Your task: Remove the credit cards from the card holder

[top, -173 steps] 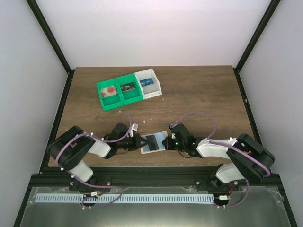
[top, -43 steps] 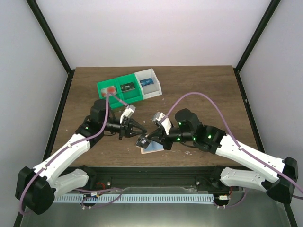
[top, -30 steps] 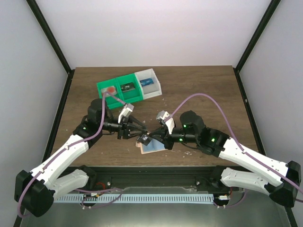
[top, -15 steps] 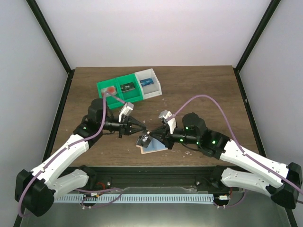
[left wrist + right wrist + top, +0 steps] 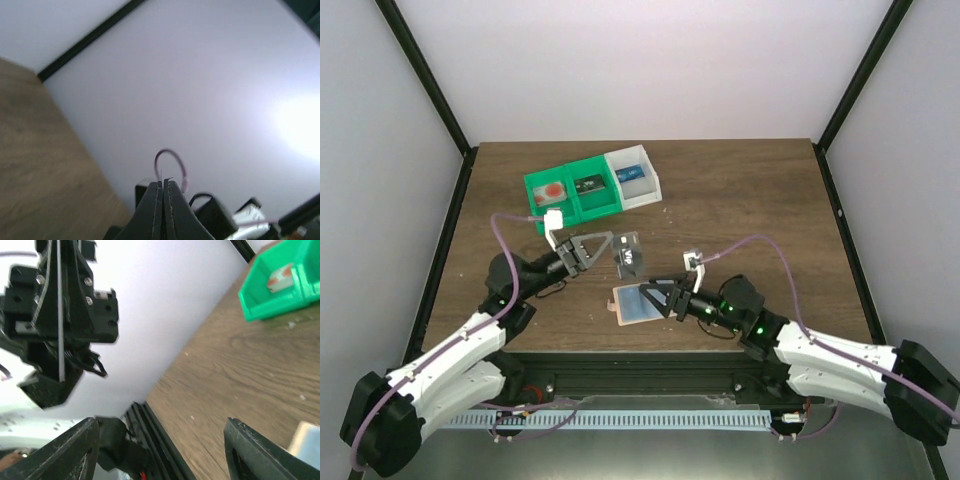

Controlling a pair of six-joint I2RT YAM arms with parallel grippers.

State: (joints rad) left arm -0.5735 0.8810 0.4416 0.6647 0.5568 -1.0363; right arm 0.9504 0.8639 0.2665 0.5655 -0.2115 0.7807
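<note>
Pinching a dark card point(image 5: 628, 256) with the left gripper point(image 5: 609, 245), fingers pressed together on one edge. Holding that card up off the table point(image 5: 750, 200), tilted, between the gripper and the right arm. In the left wrist view, showing only as a thin line rising from the shut fingertips point(image 5: 163, 186). In the right wrist view, appearing edge-on point(image 5: 59, 315) as a pale vertical line inside the raised left gripper point(image 5: 59, 367).

Keeping the right gripper point(image 5: 661, 300) high over the table with its fingers spread wide point(image 5: 162, 422) and gripping nothing. Lying well below its tips, toward the left arm, a light blue card point(image 5: 640, 302) on the tan card holder point(image 5: 617, 306), with only a strip of the holder showing along the card's near side. Contact between the fingers and the blue card: none. The dark card hanging just behind the holder, apart from it.

Sitting well beyond both grippers at the back of the table, a row of two green bins point(image 5: 570, 195) and a white bin point(image 5: 636, 178), touching side by side.
</note>
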